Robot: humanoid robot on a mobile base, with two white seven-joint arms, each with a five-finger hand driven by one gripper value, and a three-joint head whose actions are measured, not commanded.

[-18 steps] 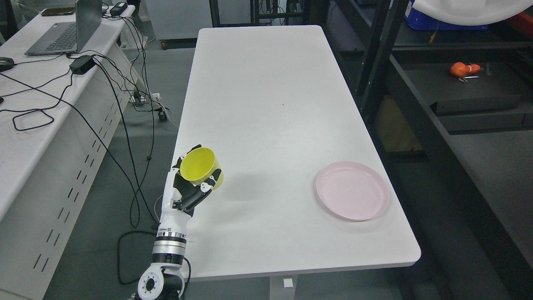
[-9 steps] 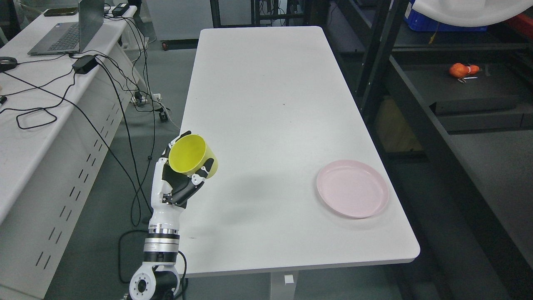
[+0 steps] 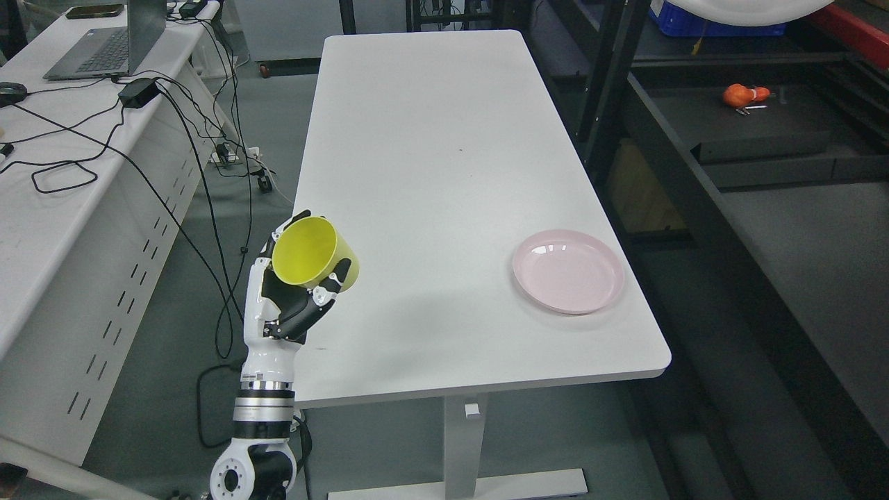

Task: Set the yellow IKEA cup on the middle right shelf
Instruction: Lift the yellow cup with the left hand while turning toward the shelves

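Left hand (image 3: 295, 298) grasping the round yellow plastic cup (image 3: 314, 252) at the white table's (image 3: 430, 173) near-left edge — carry step; next, swing right toward the dark metal shelving (image 3: 764, 132).

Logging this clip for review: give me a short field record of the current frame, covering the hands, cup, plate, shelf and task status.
left hand: shut on the yellow cup, held at the white table's left edge
right hand: not in view
cup tilt: opening toward the camera
pink plate: empty, on the table's right side
black shelf: at right, holds an orange object
status: cup not yet on shelf
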